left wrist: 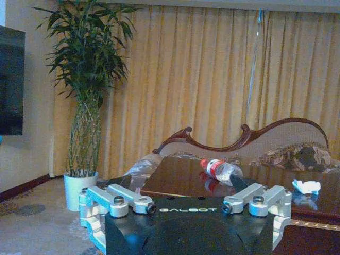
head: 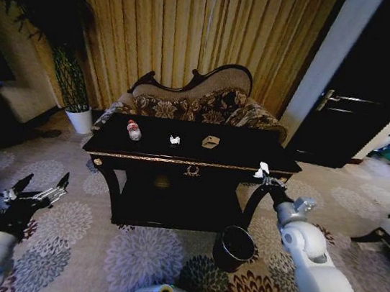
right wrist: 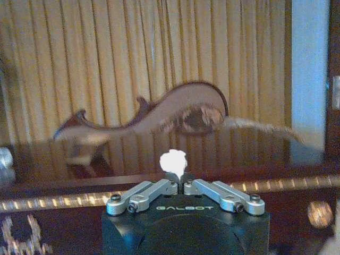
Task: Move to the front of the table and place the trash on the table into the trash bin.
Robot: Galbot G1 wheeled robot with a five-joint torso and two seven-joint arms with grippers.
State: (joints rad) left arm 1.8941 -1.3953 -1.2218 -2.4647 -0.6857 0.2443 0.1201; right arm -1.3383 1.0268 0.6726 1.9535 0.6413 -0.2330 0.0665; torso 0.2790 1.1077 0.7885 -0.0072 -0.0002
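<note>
At the table's [head: 178, 160] right front edge, right end effector [head: 262, 174] pinches white trash [head: 262, 169].

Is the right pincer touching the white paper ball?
Touching: the right wrist view shows the right pincer shut on the white paper ball.

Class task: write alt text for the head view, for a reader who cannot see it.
The right gripper holds a white paper ball at the black table's front right corner, above the trash bin on the carpet. A bottle and two scraps lie on the table; the left gripper hangs open, low left.
</note>
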